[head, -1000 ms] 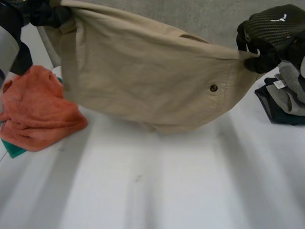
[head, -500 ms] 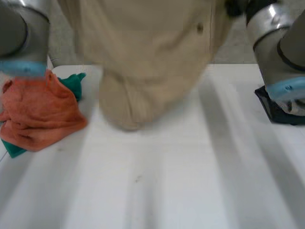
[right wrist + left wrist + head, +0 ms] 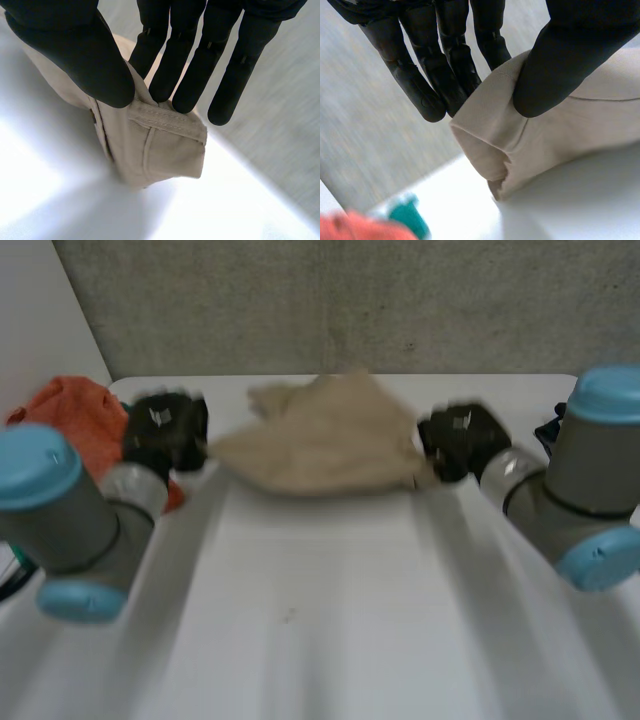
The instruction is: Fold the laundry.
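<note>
while the beige garment point(image 3: 320, 440) was swung down through the air, stretched over the white worktop point(image 3: 330, 630), each hand gripped one end of it. the left hand point(image 3: 165, 432) was at the garment's left edge, and its wrist view showed its thumb and fingers point(image 3: 422, 87) clamped on a folded edge of the cloth, well above the worktop. the right hand point(image 3: 462, 437) was at the right edge, its thumb pressed toward its fingers point(image 3: 177, 75) with a stitched corner pinched between them. an orange towel point(image 3: 75, 412) lay just beside the left hand at the worktop's left edge, with a green cloth point(image 3: 406, 216) next to it. both grey arms reached forward over the worktop.
</note>
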`<action>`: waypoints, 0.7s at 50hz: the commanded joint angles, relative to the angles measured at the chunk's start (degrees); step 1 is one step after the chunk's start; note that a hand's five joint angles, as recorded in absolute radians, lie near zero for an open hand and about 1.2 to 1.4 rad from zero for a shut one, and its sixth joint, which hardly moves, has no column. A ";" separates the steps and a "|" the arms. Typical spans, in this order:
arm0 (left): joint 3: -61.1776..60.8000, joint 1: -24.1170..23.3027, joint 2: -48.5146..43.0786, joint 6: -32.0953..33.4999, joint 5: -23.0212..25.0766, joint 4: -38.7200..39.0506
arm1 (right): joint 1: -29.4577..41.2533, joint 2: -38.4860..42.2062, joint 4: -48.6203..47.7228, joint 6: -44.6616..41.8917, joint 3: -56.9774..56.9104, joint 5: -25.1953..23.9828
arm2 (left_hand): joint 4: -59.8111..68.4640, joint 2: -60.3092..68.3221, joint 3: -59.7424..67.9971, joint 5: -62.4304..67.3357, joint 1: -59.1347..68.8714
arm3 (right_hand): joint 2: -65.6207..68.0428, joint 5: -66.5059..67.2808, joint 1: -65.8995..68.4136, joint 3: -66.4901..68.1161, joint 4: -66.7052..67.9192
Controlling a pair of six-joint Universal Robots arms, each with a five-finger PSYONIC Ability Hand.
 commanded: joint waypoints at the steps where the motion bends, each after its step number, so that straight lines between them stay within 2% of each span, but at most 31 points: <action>1: -10.45 -0.99 3.85 4.77 0.35 -6.09 | -2.18 0.23 10.85 -7.99 6.95 -1.16 | 11.42 11.37 11.94 13.73 13.24 | 11.25 12.43 15.93 11.87 11.33; 8: -13.27 -1.08 12.56 7.41 0.70 -16.81 | -2.89 -7.06 23.76 -10.89 11.26 -2.65 | 11.42 11.37 11.94 13.73 13.24 | 11.25 12.43 15.93 11.87 11.33; 12: -13.97 -0.29 14.84 8.64 0.62 -19.46 | -3.67 -11.98 29.31 -10.54 13.98 -7.04 | 11.42 11.37 11.94 13.73 13.24 | 11.25 12.43 15.93 11.87 11.33; 13: -14.06 0.23 15.46 9.17 0.53 -19.63 | -4.37 -13.90 30.19 -10.11 15.03 -10.01 | 11.42 11.37 11.94 13.73 13.24 | 10.06 11.24 14.74 10.69 10.14; 17: -14.32 1.64 15.73 10.74 0.79 -19.89 | -6.31 -17.25 31.77 -9.40 16.10 -15.47 | 11.42 11.37 11.94 13.73 13.24 | -8.08 -6.90 -3.40 -7.45 -8.00; 19: -14.24 1.91 15.64 11.89 0.79 -19.98 | -7.10 -18.40 32.91 -9.05 15.93 -16.37 | 11.42 11.37 11.94 13.73 13.24 | -17.65 -16.47 -12.97 -17.02 -17.57; 21: -14.41 2.52 15.64 13.64 0.88 -20.25 | -8.68 -20.06 34.93 -8.52 15.23 -16.63 | 11.42 11.37 11.94 13.73 13.24 | -31.77 -30.59 -27.09 -31.14 -31.69; 27: -14.50 4.01 15.55 15.06 2.20 -20.07 | -12.37 -21.04 35.91 -6.24 10.83 -16.63 | 11.42 11.37 11.94 13.73 13.24 | -34.52 -33.34 -29.84 -33.90 -34.44; 31: -14.33 4.11 15.38 14.88 2.55 -20.16 | -13.78 -18.59 34.42 -1.94 7.32 -14.79 | 11.42 11.37 11.94 13.73 13.24 | -42.58 -41.39 -37.89 -41.95 -42.49; 35: -14.06 3.93 15.20 14.80 2.46 -19.81 | -13.44 -12.45 28.99 4.82 3.37 -10.06 | 11.42 11.37 11.94 13.73 13.24 | -58.75 -57.57 -54.07 -58.13 -58.67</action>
